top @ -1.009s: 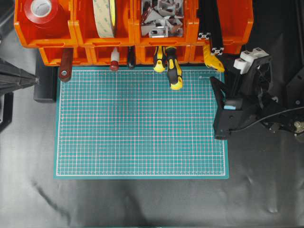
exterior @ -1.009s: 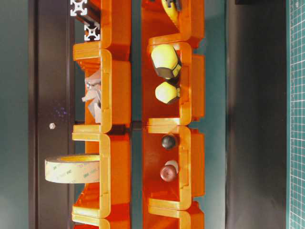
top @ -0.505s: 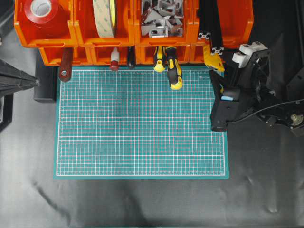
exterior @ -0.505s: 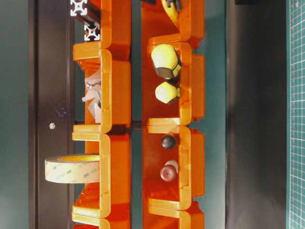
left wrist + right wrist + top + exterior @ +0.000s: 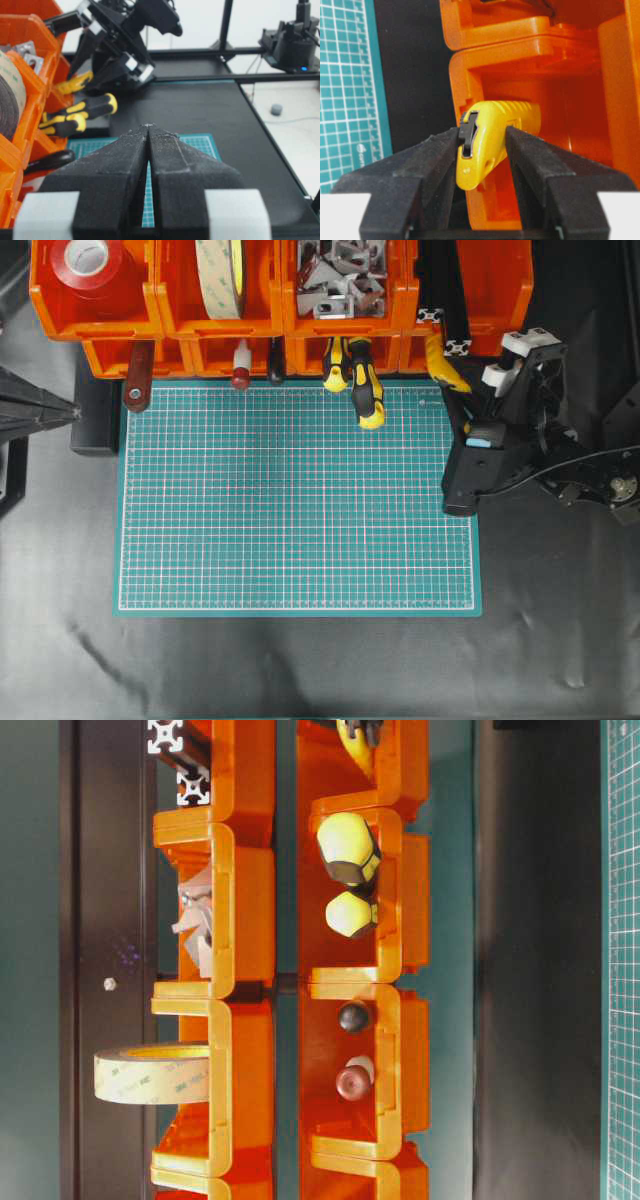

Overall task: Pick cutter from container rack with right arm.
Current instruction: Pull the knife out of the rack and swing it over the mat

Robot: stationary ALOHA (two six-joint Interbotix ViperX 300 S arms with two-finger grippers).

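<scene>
Snugly: cutter (image 5: 487,142) between right gripper (image 5: 481,150) fingers.

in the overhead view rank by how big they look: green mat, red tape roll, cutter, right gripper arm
1. green mat
2. right arm
3. red tape roll
4. cutter, partly hidden in the rack, so its full length is unsure

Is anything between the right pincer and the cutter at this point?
Nothing visible. In the right wrist view the right pincer already has a finger on each side of the cutter, whose end sticks out of the container rack.
</scene>
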